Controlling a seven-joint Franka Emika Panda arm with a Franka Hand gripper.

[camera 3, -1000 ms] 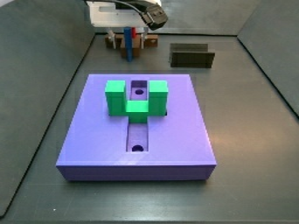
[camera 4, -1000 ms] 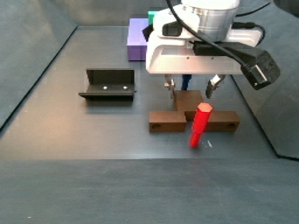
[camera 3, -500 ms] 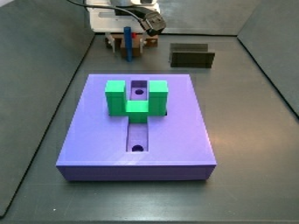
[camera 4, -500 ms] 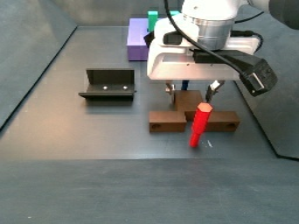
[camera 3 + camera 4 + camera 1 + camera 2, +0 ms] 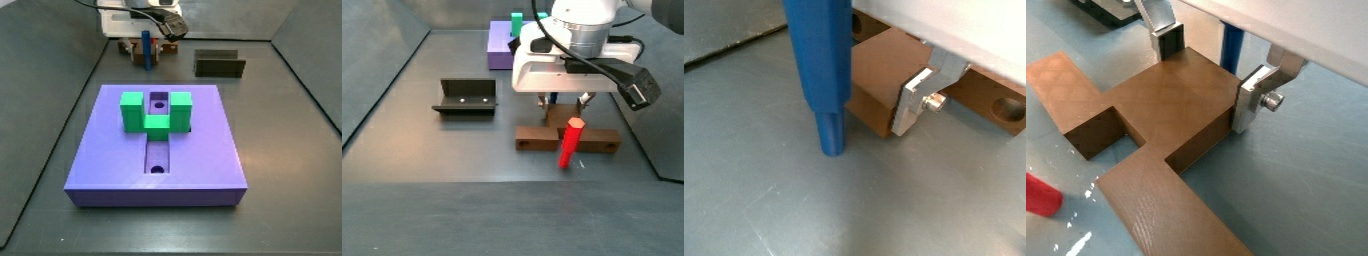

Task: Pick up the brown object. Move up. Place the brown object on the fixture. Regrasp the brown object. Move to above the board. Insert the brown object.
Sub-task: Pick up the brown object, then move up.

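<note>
Red peg, blue peg, green block

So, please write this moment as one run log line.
phase: pick | gripper: closing, astride brown object | object: on floor | fixture: empty

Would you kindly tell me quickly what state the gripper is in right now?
Gripper: fingers on either side of the brown object's middle block, low over the floor; a firm grip cannot be told.
</note>
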